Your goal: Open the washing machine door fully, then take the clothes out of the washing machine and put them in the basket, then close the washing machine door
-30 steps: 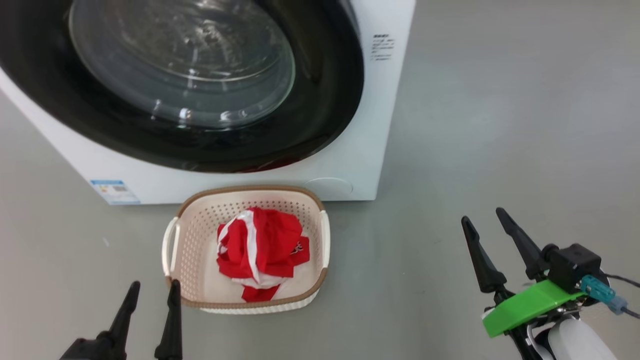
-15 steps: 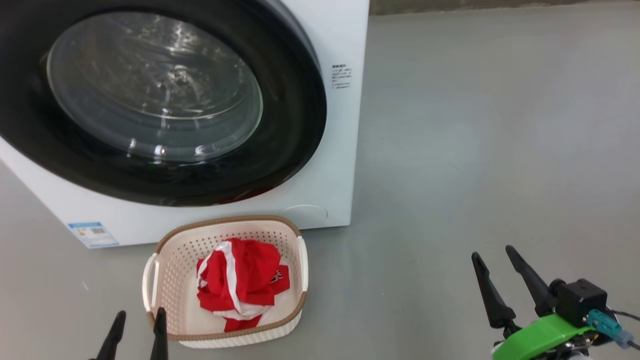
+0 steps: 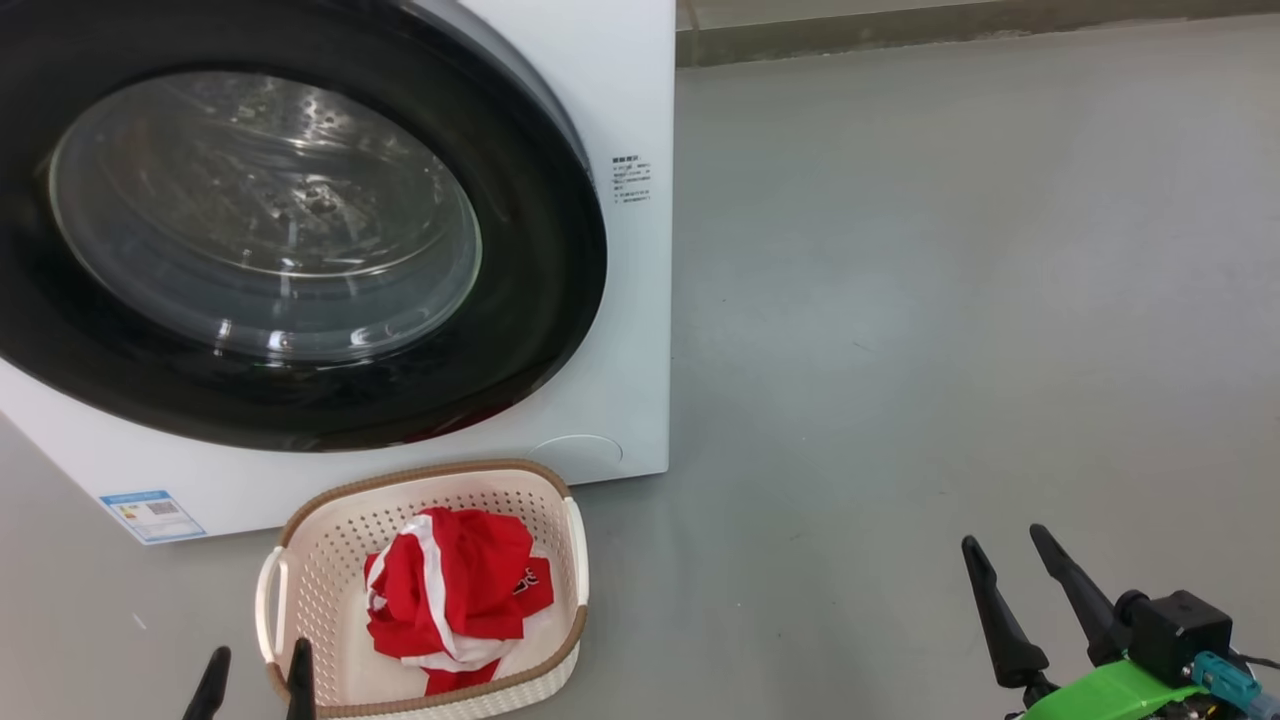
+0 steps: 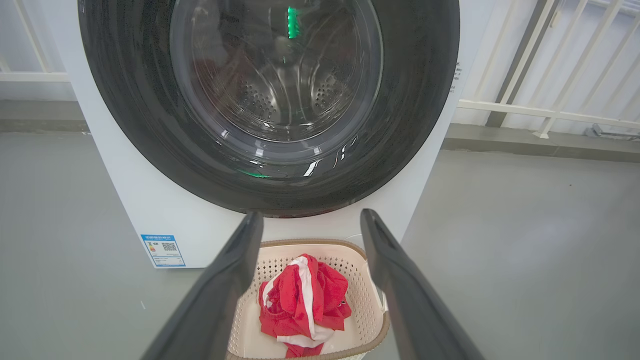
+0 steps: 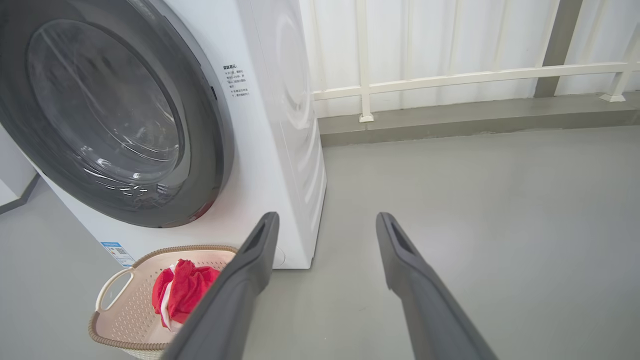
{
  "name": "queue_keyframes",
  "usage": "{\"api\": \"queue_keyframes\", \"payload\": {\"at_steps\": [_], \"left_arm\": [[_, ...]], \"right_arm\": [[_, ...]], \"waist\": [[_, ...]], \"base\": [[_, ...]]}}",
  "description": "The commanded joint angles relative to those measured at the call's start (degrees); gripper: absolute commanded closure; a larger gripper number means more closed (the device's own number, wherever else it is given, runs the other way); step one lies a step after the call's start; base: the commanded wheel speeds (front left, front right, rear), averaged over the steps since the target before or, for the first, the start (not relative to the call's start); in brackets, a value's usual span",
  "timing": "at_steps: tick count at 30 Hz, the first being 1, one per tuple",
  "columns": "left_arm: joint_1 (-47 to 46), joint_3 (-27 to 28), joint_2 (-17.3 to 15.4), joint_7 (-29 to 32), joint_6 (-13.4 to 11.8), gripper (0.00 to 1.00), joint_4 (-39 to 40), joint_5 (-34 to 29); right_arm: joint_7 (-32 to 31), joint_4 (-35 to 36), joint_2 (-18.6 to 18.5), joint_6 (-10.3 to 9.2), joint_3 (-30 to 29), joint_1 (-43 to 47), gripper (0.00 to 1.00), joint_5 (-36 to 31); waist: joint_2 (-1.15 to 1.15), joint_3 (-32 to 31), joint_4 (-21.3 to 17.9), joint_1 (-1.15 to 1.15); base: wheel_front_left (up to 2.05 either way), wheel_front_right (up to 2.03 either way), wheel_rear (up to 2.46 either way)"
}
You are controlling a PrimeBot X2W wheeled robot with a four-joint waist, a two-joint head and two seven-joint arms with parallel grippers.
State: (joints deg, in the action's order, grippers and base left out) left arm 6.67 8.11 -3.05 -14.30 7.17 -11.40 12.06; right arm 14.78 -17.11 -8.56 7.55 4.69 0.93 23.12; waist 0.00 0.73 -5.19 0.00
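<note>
Clothes (image 3: 450, 590) lie in the basket (image 3: 325, 560) on the floor (image 3: 900, 300), just before the washer (image 3: 625, 330), whose door (image 3: 540, 250) is shut. Fingers of the left end effector (image 3: 260, 652) and right end effector (image 3: 1002, 538) stand apart, holding nothing.

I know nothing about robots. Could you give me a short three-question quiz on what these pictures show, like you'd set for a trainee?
1. True or false: the washing machine door is shut.
2. Where do the clothes lie? A: in the drum. B: in the basket. C: on the floor.
3. Fill in the gap: the left gripper and the right gripper are both ____ and hold nothing.

Key: 1 true; 2 B; 3 open.
</note>
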Motion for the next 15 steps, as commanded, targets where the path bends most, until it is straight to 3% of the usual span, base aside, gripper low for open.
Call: {"api": "queue_keyframes", "payload": {"at_steps": [1, 15], "left_arm": [[-0.4, 2.2, -0.8, -0.7, 0.3, 0.0, 1.7, -0.4], [0.0, 2.5, -0.6, -0.7, 0.3, 0.0, 1.9, -0.1]], "right_arm": [[0.2, 1.5, -0.9, -0.06, 1.0, -0.3, 0.0, -0.6], [0.2, 1.8, -0.9, -0.06, 0.8, -0.1, 0.0, -0.7]], "waist": [[0.0, 0.0, -0.2, 0.0], [0.0, 0.1, -0.7, 0.0]], "base": [[0.0, 0.0, 0.0], [0.0, 0.0, 0.0]]}}
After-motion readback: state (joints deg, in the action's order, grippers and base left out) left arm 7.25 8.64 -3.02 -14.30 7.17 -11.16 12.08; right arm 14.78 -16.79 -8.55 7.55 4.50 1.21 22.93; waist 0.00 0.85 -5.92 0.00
